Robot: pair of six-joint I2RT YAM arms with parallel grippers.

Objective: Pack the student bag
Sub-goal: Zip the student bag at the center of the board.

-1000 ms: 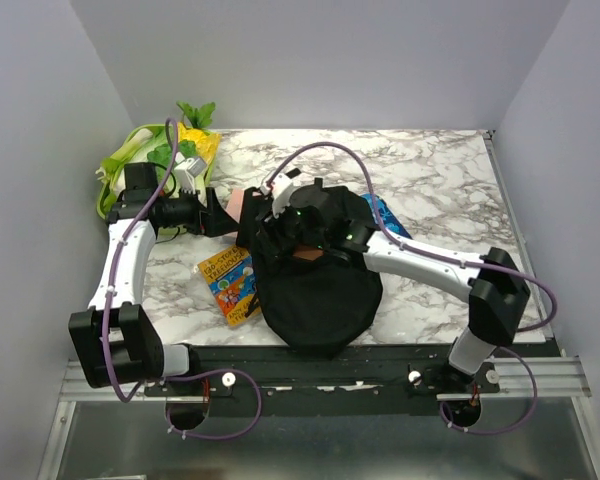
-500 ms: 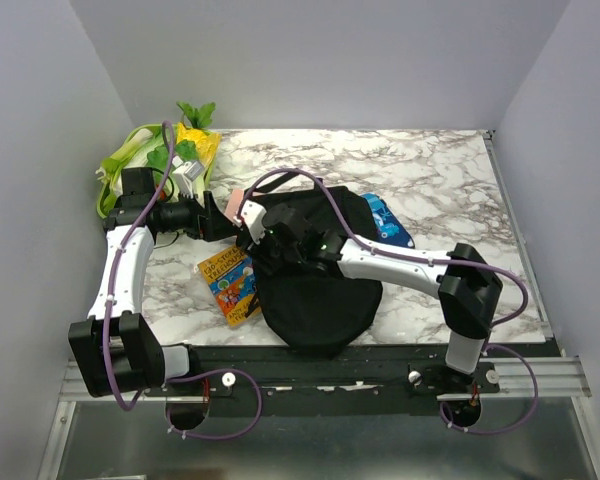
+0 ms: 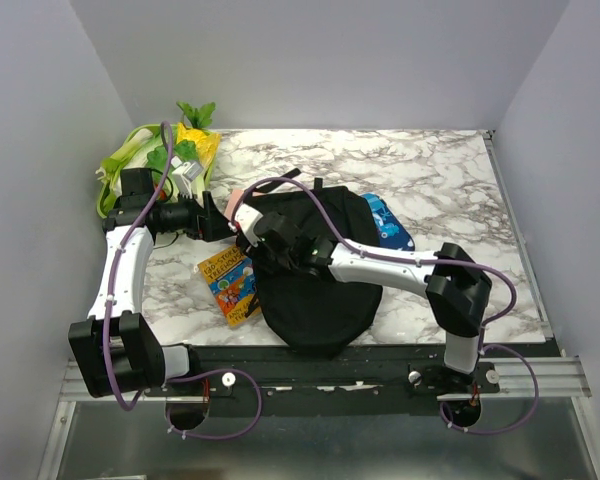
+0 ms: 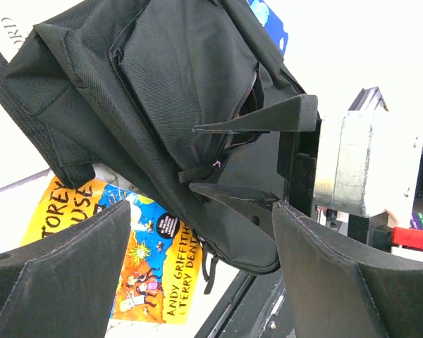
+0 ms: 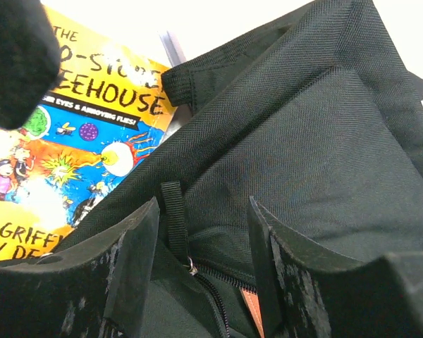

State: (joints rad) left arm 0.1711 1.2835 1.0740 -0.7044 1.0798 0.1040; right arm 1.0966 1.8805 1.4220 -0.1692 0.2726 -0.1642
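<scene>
Jaws on the left gripper (image 3: 218, 218) are standing wide apart with nothing between them, just beside the upper left edge of the student bag (image 3: 320, 290). Those on the right gripper (image 5: 203, 211) are sitting partly apart, straddling a zipper tab (image 5: 174, 211) without clamping it. The bag is lying slumped on the marble table (image 3: 430, 170), overlapping a colourful book (image 3: 230, 285).

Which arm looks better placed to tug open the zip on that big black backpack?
Right, probably: the right arm's fingers stand open astride the zip pull tab of the floppy black fabric backpack. The left arm's fingers hang open beside it, holding nothing.
</scene>
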